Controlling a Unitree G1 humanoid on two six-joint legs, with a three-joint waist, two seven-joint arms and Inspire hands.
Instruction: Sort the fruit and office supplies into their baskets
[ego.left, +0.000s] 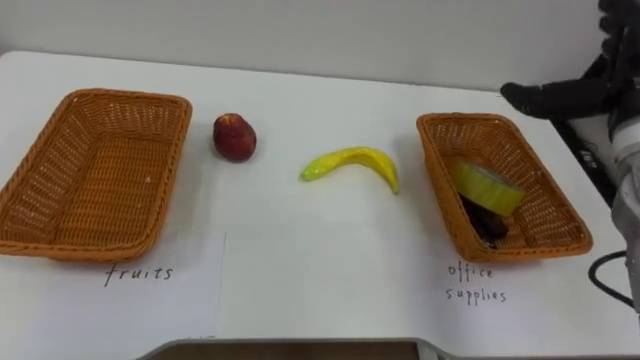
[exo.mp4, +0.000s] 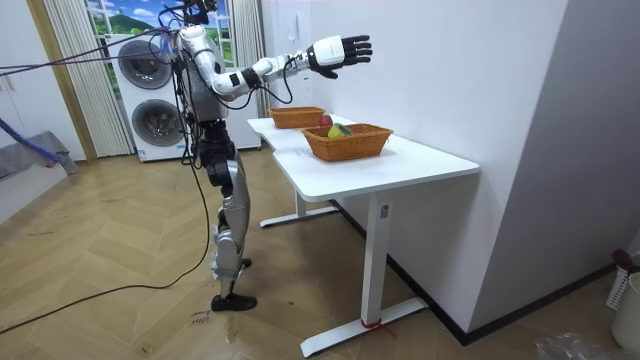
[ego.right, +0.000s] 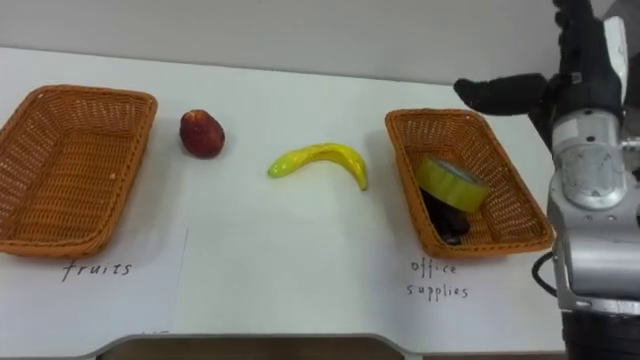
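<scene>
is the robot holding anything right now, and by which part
Nothing is held. The right hand is raised over the table with fingers spread, empty; the red fruit and banana lie loose on it.

Home laundry rm: stacked washers (exo.mp4: 148, 92)

Yellow banana (ego.left: 352, 163), red apple (ego.left: 234, 136), orange woven baskets (ego.left: 60, 222).
</scene>
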